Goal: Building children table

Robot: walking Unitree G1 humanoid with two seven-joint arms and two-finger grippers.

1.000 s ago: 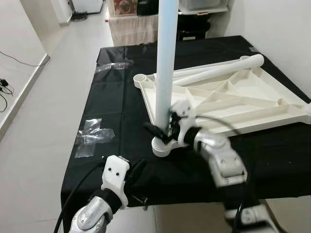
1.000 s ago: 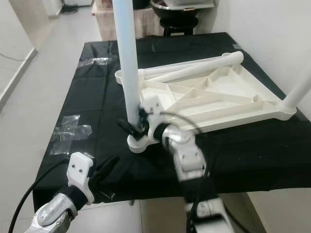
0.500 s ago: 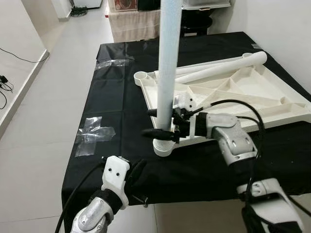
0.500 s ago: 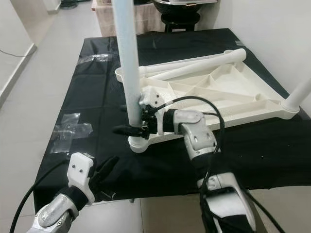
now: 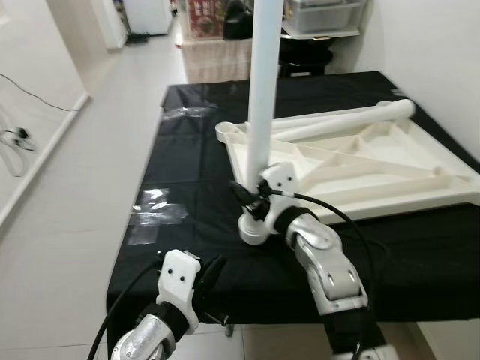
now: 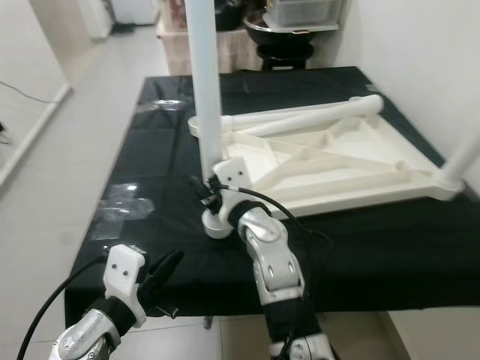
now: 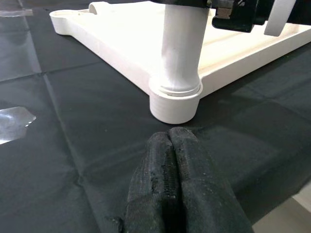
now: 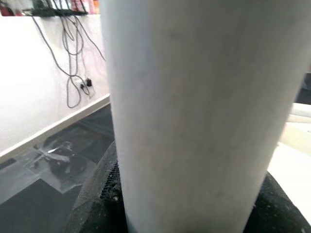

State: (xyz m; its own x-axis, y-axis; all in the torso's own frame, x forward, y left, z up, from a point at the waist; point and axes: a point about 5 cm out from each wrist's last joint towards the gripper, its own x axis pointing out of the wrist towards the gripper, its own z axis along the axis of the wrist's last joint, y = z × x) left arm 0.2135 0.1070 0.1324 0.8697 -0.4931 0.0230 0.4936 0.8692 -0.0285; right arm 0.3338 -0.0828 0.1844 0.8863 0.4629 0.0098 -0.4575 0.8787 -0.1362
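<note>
From the left eye view, an upturned white children's tabletop (image 5: 360, 169) lies ribs-up on a counter (image 5: 180, 169) draped in black cloth. One white leg (image 5: 262, 90) stands upright in the tabletop's near corner socket (image 5: 253, 227). Two more white legs (image 5: 345, 120) lie loose along the far edge of the tabletop. The right tool (image 5: 251, 201) is low on the upright leg, just above the socket, its black fingers around the tube. The left tool (image 5: 212, 271) hangs at the counter's near edge, well apart from the leg. Patches of clear tape (image 5: 157, 214) stick to the cloth on the robot's left side.

The right eye view gives the same layout; a further white leg (image 6: 463, 161) rises at the tabletop's near right corner. Its upper end is cut by the frame edge, but its foot is seated in its socket.

In the left wrist view, the left tool's two black fingers (image 7: 167, 189) are pressed together with nothing between them, pointing at the socket and the foot of the upright leg, over bare black cloth.

In the right wrist view, the white leg sits hard against the camera, with the right tool's black pads (image 8: 99, 194) on either side of it, clamped to the tube.
</note>
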